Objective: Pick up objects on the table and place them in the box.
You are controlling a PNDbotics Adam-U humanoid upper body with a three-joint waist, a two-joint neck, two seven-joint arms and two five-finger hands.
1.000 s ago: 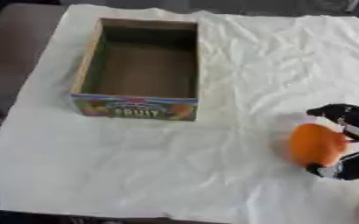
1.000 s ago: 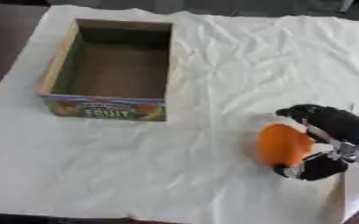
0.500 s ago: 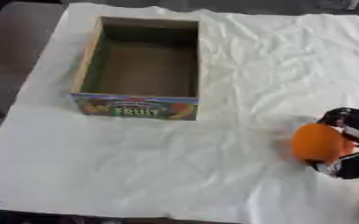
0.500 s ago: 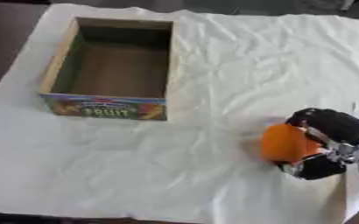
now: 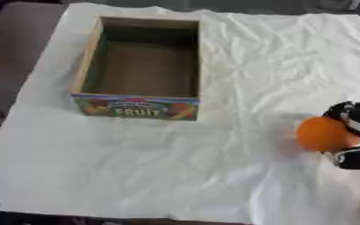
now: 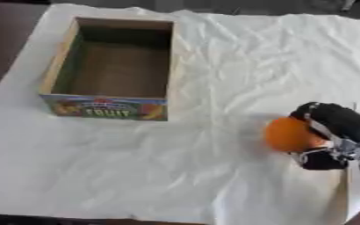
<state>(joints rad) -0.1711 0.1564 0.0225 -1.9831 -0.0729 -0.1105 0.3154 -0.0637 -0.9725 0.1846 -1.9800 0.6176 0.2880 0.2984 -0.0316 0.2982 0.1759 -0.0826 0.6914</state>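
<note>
Orange (image 6: 288, 134) sits cupped in right hand (image 6: 333, 132), right of box (image 6: 110, 67).

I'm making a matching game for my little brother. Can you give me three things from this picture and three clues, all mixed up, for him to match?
Things:
1. fruit box
2. orange
3. white cloth

Clues:
A. spread flat under everything
B. held in the robot's right hand
C. open on top with nothing inside

Pairs: 1-C, 2-B, 3-A
</note>
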